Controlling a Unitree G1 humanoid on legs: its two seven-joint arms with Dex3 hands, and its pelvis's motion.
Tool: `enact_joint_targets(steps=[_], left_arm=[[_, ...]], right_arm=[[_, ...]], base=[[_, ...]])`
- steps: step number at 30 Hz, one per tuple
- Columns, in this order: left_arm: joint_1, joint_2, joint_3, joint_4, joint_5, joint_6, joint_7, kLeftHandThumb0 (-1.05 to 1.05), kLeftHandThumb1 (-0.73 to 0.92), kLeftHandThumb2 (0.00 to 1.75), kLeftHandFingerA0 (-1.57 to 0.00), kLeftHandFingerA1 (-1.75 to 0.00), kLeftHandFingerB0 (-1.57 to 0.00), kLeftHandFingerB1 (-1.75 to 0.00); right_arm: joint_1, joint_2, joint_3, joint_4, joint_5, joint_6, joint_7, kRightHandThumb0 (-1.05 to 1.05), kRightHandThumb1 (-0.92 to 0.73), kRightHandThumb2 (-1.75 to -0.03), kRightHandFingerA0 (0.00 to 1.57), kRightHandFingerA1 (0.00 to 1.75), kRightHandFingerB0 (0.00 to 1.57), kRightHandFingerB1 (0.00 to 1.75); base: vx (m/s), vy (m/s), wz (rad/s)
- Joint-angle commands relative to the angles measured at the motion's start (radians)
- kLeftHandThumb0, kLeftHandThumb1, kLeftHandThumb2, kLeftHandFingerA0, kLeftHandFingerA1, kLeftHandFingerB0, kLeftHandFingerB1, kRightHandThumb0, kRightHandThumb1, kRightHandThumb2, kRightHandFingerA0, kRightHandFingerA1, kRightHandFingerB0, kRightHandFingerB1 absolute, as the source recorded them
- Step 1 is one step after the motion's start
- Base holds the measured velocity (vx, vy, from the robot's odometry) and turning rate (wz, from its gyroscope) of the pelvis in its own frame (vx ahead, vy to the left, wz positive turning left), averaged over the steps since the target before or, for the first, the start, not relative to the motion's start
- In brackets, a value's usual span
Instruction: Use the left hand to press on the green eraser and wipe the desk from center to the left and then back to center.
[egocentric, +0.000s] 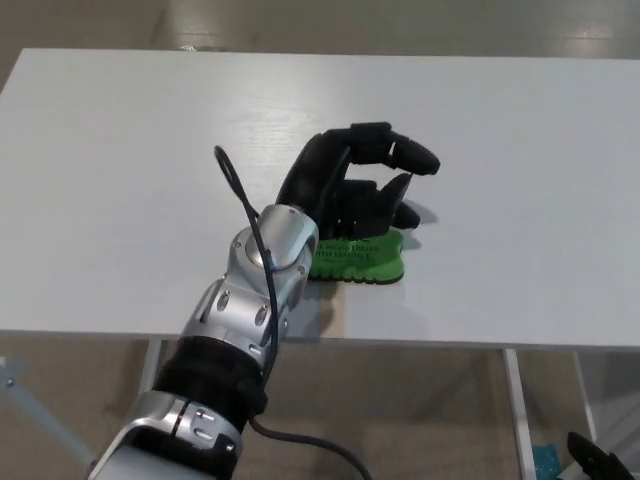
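The green eraser (362, 262) lies flat on the white desk (520, 150) near its front edge, about mid-width. Black lettering shows on its top. My left hand (350, 190) hovers over the eraser's far and left part and hides that part. Its thumb and two fingers are spread and point right, closed around nothing. I cannot tell whether the palm touches the eraser. My silver forearm (255, 290) rises from the bottom left across the desk's front edge. A small black tip (592, 455) at the bottom right corner may be my right hand.
A short tan strip (335, 318) sits on the desk's front edge just below the eraser. A black cable (240, 195) loops off my forearm. Floor shows beyond the far edge and below the near edge.
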Motion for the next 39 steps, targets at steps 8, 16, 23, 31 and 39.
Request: enact_joint_targets(steps=[8,16,23,31,39], left_arm=[[0.036,-0.030,0.055,0.118,0.022,-0.104,0.101,-0.15,0.81,0.70,-1.05,-0.73,-0.82,-0.98],[0.045,-0.038,0.076,0.155,0.015,-0.145,0.116,-0.15,0.80,0.73,-1.06,-0.75,-0.84,-0.98],[0.070,-0.061,0.066,0.184,0.023,-0.163,0.119,-0.16,0.81,0.72,-1.07,-0.75,-0.86,-0.96],[0.113,-0.055,0.061,0.182,0.024,-0.178,0.112,-0.16,0.81,0.73,-1.07,-0.76,-0.85,-0.99],[0.128,-0.008,0.061,0.194,0.038,-0.202,0.110,-0.15,0.81,0.73,-1.07,-0.76,-0.85,-0.98]], right_arm=[[0.016,-0.005,0.016,-0.001,-0.022,-0.003,-0.035,-0.42,-0.74,-0.62,0.49,0.41,0.32,0.32],[0.015,-0.005,0.020,-0.005,-0.030,-0.002,-0.047,-0.42,-0.73,-0.62,0.49,0.42,0.34,0.33],[0.007,-0.001,0.016,-0.002,-0.023,0.001,-0.042,-0.42,-0.75,-0.63,0.51,0.45,0.36,0.34],[0.002,-0.002,0.015,-0.003,-0.028,0.002,-0.051,-0.41,-0.75,-0.63,0.52,0.48,0.37,0.34],[0.000,-0.004,0.017,0.000,-0.036,0.006,-0.071,-0.40,-0.75,-0.62,0.53,0.49,0.38,0.35]], base=[[0.00,0.000,0.00],[0.00,0.000,0.00],[0.00,0.000,0.00],[0.00,0.000,0.00],[0.00,0.000,0.00]])
